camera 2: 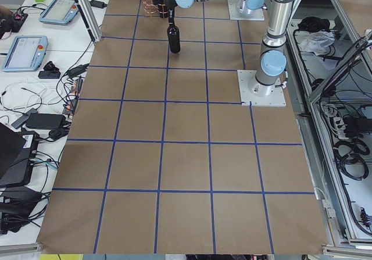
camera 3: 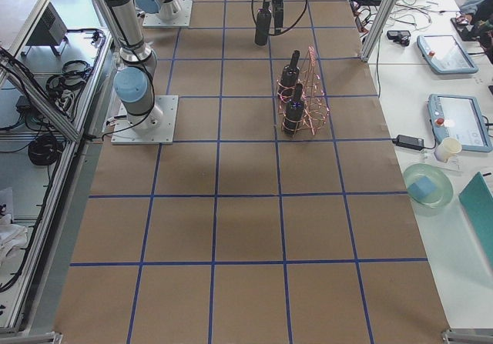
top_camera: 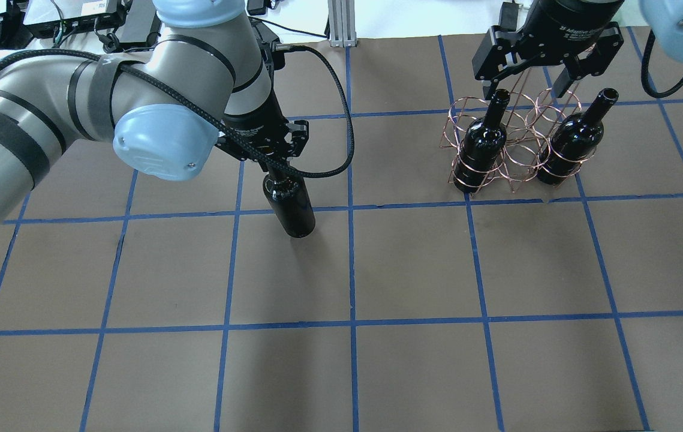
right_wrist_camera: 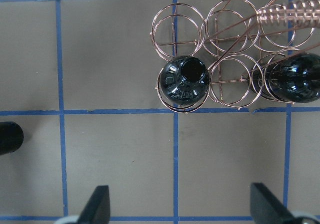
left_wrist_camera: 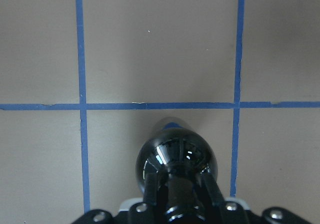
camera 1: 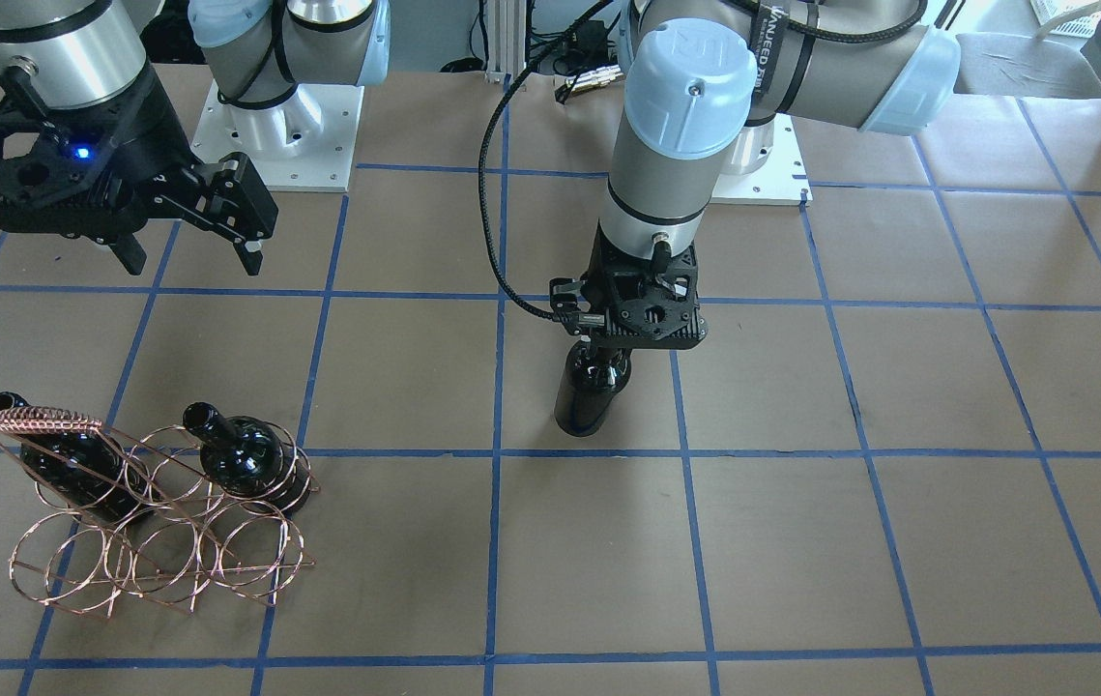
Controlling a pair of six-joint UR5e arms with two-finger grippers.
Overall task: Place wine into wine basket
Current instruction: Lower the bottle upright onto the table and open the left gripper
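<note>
My left gripper (top_camera: 275,173) is shut on the neck of an upright black wine bottle (top_camera: 291,207) near the table's middle. The bottle also shows in the front view (camera 1: 589,391) and the left wrist view (left_wrist_camera: 175,159); I cannot tell whether its base touches the table. The copper wire wine basket (top_camera: 518,157) stands to my right, with its handle (camera 1: 38,420) on top. It holds two black bottles (top_camera: 482,144) (top_camera: 575,141) in the end rings of one row; the ring between them is empty. My right gripper (top_camera: 524,90) is open and empty, above and behind the basket.
The arms' white base plates (camera 1: 284,135) (camera 1: 763,174) sit at the robot's edge of the table. Blue tape lines grid the brown table (top_camera: 413,264). Side benches with tablets and cables (camera 3: 447,51) run along the far side.
</note>
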